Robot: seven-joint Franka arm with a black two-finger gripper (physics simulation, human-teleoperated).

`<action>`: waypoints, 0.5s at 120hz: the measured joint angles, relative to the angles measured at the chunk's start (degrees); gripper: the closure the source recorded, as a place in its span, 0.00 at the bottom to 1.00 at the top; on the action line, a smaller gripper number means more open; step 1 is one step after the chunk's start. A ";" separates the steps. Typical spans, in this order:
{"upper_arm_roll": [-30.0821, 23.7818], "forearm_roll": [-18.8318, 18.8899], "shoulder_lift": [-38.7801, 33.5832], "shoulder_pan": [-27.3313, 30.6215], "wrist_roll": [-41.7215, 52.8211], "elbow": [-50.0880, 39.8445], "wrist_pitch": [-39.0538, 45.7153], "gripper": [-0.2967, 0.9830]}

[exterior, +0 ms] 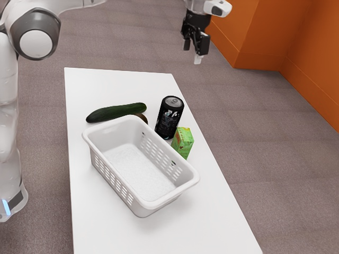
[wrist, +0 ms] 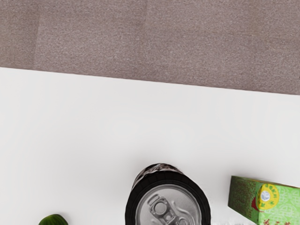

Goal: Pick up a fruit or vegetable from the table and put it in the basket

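High above the far end of the table, the gripper (exterior: 192, 52) stands open, nothing between its fingers. A long dark green cucumber (exterior: 116, 112) lies on the table behind the white basket (exterior: 139, 207); in the wrist view a green tip (wrist: 53, 220), probably its end, shows beside the can. A dark brown rounded item (exterior: 142, 117) sits between cucumber and basket, mostly hidden by the basket's rim, so its kind is unclear. The basket's visible inside holds nothing.
A black drink can (exterior: 168, 119) stands upright beside the basket, its silver top (wrist: 168, 206) seen from above in the wrist view. Next to it is a green carton (exterior: 183, 142), also in the wrist view (wrist: 269, 201). The white table (exterior: 119, 84) ends near the can.
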 joint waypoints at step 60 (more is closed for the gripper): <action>1.19 0.43 3.49 2.02 0.65 14.18 -4.41 0.23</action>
